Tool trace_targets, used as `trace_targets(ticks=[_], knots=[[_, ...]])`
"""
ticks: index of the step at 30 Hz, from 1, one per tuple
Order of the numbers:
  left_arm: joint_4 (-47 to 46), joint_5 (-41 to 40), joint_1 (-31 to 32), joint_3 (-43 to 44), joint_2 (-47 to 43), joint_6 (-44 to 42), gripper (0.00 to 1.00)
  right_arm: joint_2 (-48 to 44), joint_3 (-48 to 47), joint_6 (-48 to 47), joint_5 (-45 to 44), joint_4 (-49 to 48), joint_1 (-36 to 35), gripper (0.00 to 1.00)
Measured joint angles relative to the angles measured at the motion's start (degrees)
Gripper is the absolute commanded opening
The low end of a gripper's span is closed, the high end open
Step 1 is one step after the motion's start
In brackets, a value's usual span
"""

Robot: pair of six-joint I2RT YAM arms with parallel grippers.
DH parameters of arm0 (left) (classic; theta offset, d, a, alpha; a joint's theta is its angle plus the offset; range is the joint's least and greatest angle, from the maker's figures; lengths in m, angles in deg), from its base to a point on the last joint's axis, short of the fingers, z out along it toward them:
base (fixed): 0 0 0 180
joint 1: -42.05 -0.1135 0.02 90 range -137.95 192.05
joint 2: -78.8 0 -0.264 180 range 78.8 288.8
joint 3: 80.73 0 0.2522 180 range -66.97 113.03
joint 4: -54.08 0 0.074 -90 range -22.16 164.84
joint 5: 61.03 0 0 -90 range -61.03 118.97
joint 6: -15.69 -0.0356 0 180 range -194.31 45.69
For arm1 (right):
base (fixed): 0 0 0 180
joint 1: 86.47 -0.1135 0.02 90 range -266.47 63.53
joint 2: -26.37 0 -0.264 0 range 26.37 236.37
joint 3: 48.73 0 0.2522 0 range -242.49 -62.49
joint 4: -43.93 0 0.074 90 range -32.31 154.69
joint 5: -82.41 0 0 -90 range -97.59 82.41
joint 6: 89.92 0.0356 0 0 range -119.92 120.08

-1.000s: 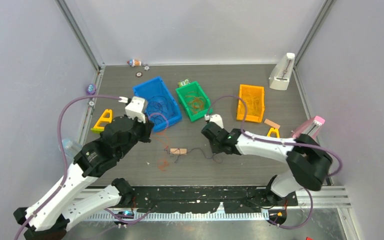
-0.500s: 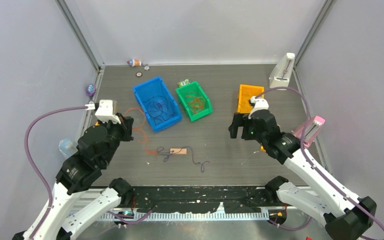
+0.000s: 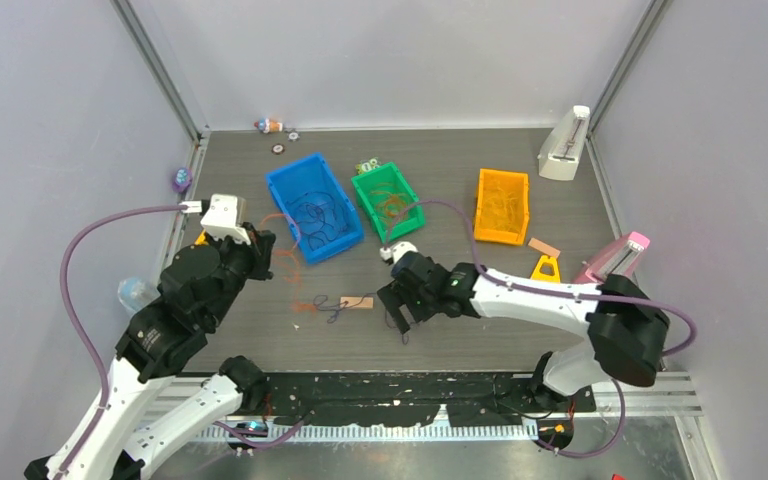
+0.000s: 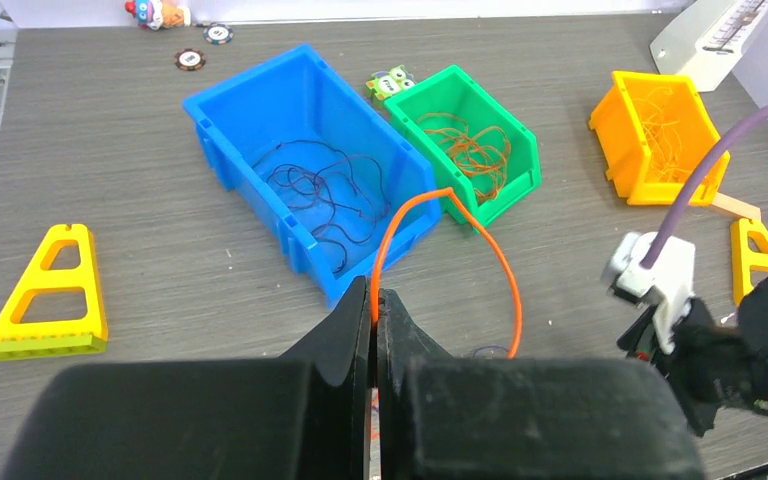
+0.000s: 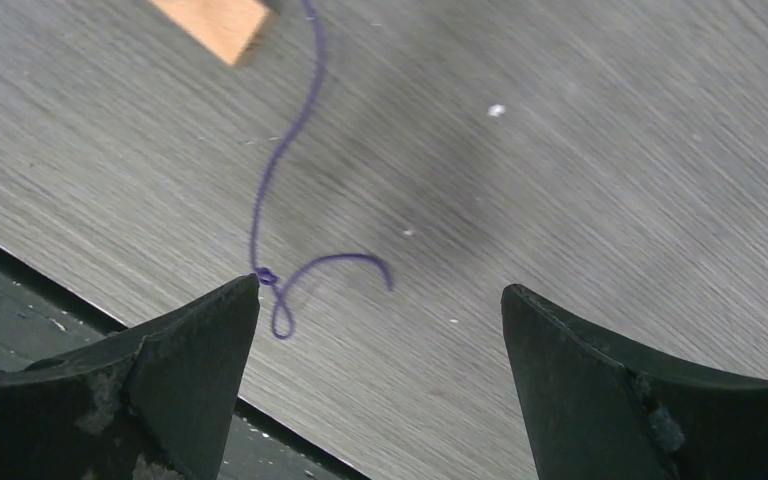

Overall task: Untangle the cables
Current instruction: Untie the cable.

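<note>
Landmark: a small tan wooden block (image 3: 357, 302) lies on the dark grey tabletop (image 3: 440, 160); every place below is given from it.
Left arm: the left end effector (image 4: 373, 298) is clamped tight on a thin orange wire (image 4: 447, 191), raised to the left of the block. The wire arcs up out of the fingers and drops back toward the block.
Right arm: the right end effector (image 5: 380, 290) hangs low just right of the block, jaws spread wide and holding nothing.
Purple strand: a thin purple wire (image 5: 265, 200) runs from the block to a curled, knotted tail. The tail lies against the tip of one finger (image 5: 230, 310), not midway between the two.
Remaining tangle: a small knot of strands (image 3: 332, 308), purple and orange, sits just left of the block.
Step in hand: probably pinning the purple tail so that the orange wire can be drawn free.
Doing it well: shift the right end effector sideways until the curl sits between the tips. Lower until the tips meet the tabletop, then close on the straight run just above the knot.
Pull: draw the orange wire slowly away from the block.
Risk: so thin a strand may slip out of the closing tips, and the block may drag along.
</note>
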Motion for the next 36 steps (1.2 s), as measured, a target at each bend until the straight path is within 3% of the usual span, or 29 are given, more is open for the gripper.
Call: trace_targets(ticks=[4, 6, 8, 9, 11, 18, 25, 28, 31, 36], knots=[[0.0, 0.0, 0.0, 0.4, 0.0, -0.3, 0.00, 4.9, -2.3, 1.0, -1.5, -0.8, -5.1, 0.83], [0.0, 0.0, 0.0, 0.4, 0.0, -0.4, 0.00, 6.8, -2.5, 1.6, -1.8, -1.3, -6.8, 0.73], [0.0, 0.0, 0.0, 0.4, 0.0, -0.5, 0.00, 8.8, -2.5, 2.2, -1.9, -2.0, -8.2, 0.50], [0.0, 0.0, 0.0, 0.4, 0.0, -0.5, 0.00, 9.7, -2.5, 2.4, -1.9, -2.4, -8.5, 0.29], [0.0, 0.0, 0.0, 0.4, 0.0, -0.7, 0.00, 11.0, -2.3, 2.9, -2.4, -3.2, -8.6, 0.09], [1.5, -4.2, 0.0, 1.8, 0.0, -1.8, 0.00, 7.6, 0.3, 5.3, -8.7, -1.6, -6.2, 0.05], [3.7, -17.7, 0.0, 2.7, -3.0, -1.5, 0.00, -20.0, 9.8, 7.6, -14.3, 4.5, 17.3, 0.05], [4.3, -23.3, 0.0, 2.7, -3.7, -1.1, 0.00, -31.2, 10.3, 8.7, -17.9, 7.7, 24.2, 0.05], [5.4, -28.0, 0.0, 2.7, -3.7, 0.2, 0.00, -37.4, 9.6, 10.1, -20.9, 10.4, 27.4, 0.05], [5.4, -28.4, 0.0, 2.3, -3.7, 1.2, 0.00, -38.0, 9.0, 10.2, -19.9, 11.8, 28.0, 0.05]])
